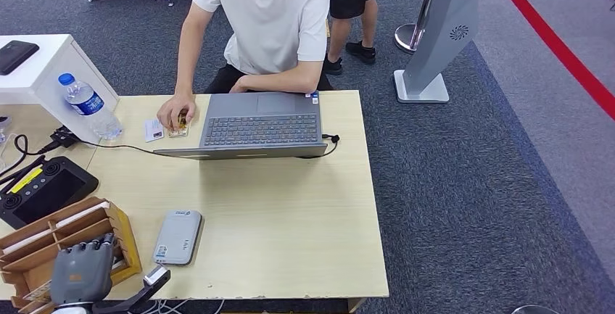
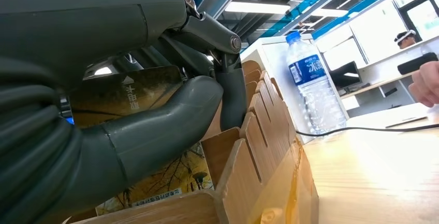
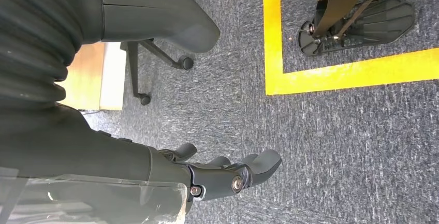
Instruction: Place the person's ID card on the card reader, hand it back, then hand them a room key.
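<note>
The left hand (image 1: 81,270) sits in the slotted wooden card holder (image 1: 120,230) at the desk's seven o'clock, thumb seemingly pressed on a dark, gold-printed room key card (image 2: 129,92); grip unconfirmed. The small pale ID card (image 1: 153,130) lies at twelve o'clock from it, beside the person's hand (image 1: 176,111). The right hand (image 3: 228,175) hangs empty, fingers loosely apart.

Even, bright overhead light falls on the table (image 1: 290,212), shadows soft. In the left wrist view ceiling strip lights (image 2: 257,8) glare; the near hand (image 2: 129,131) is blurred.
</note>
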